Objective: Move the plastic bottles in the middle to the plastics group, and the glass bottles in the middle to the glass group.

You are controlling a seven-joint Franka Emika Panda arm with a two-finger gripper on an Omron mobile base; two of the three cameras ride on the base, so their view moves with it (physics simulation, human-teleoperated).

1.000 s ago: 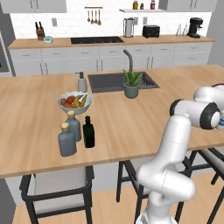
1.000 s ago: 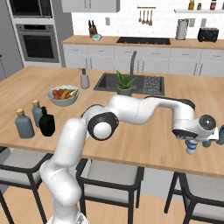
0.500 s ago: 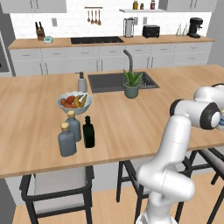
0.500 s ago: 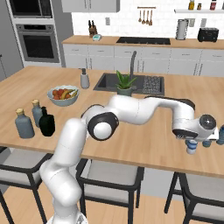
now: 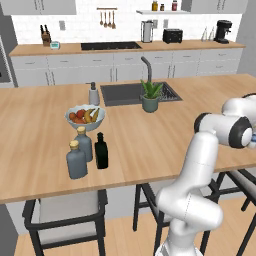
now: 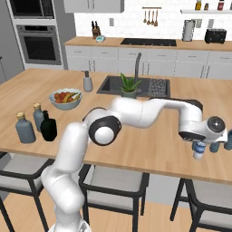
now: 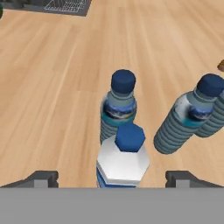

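My gripper [image 7: 113, 177] is open over the right end of the island counter, its fingertips [image 7: 43, 178] standing wide apart. Upright between them and touching neither is the plastic bottle [image 7: 124, 158], with a dark blue cap and pale hexagonal shoulder. Just beyond it stand three ribbed blue-capped plastic bottles [image 7: 118, 111] [image 7: 187, 117]. The right base view shows the gripper [image 6: 198, 148] hanging over that cluster near the counter's front edge. At the counter's left end the black glass bottle [image 5: 101, 151] [image 6: 49, 127] stands beside two grey-blue stoppered bottles [image 5: 76, 160] [image 5: 84, 144].
A fruit bowl [image 5: 85, 116] sits behind the glass bottles. A white soap dispenser [image 5: 93, 94], a sink [image 5: 131, 93] and a potted plant [image 5: 150, 97] line the far side. Stools [image 6: 115, 183] stand under the near counter edge. My arm's elbow [image 5: 225, 129] rises at the right.
The jaws have spread wide and let go of the plastic bottle, which stays standing on the counter. The arm has shifted only slightly.
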